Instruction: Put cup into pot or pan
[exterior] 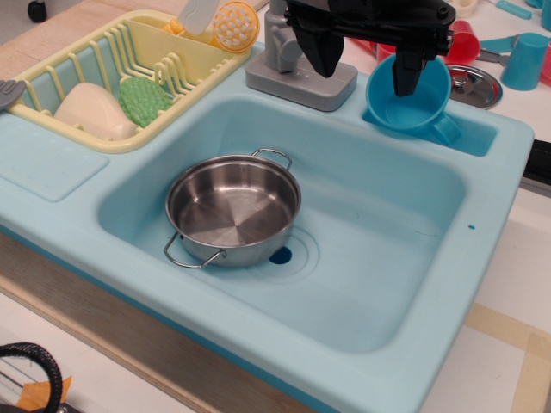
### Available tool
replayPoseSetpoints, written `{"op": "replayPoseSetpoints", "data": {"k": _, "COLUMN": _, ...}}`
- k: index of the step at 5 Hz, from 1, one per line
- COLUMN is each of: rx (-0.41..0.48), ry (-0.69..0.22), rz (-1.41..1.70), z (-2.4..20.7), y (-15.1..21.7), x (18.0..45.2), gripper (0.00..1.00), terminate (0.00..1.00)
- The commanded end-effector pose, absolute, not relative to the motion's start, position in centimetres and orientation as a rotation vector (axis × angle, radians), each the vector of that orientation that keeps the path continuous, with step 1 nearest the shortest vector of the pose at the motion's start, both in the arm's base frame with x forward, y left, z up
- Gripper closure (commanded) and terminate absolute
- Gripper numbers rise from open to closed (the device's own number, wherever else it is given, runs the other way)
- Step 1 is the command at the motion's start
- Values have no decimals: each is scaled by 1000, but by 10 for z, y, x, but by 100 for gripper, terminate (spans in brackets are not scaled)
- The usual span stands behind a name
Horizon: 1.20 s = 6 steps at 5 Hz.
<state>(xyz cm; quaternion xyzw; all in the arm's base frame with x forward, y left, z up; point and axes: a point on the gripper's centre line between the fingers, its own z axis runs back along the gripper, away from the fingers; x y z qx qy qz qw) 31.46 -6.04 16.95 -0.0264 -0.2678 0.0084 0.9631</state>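
The blue cup [411,107] sits tilted on the sink's back right ledge, its loop handle pointing front right. The shiny steel pan [232,211] with two wire handles sits empty in the sink basin [379,249], left of centre. My black gripper [364,67] hangs over the back ledge, open wide. Its right finger [406,73] reaches down at the cup's mouth. Its left finger [320,47] is outside the cup, by the grey faucet. The cup's left wall lies between the two fingers.
A grey faucet base [301,82] stands left of the cup. A yellow dish rack [129,77] holding dishes is at the back left. A red cup [462,39], a light-blue tumbler [525,60] and a steel lid [475,86] lie behind the sink.
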Motion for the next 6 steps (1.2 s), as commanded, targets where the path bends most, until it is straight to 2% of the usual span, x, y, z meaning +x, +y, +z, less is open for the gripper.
{"op": "replayPoseSetpoints", "data": {"k": 1, "rx": -53, "ry": -542, "rz": 17, "z": 170, "y": -60, "x": 315, "gripper": 0, "terminate": 0}}
{"op": "replayPoseSetpoints", "data": {"k": 4, "rx": -47, "ry": -568, "rz": -96, "z": 167, "y": -64, "x": 350, "gripper": 0, "terminate": 0}}
{"op": "replayPoseSetpoints", "data": {"k": 6, "rx": -92, "ry": -569, "rz": -153, "z": 153, "y": -71, "x": 373, "gripper": 0, "terminate": 0}}
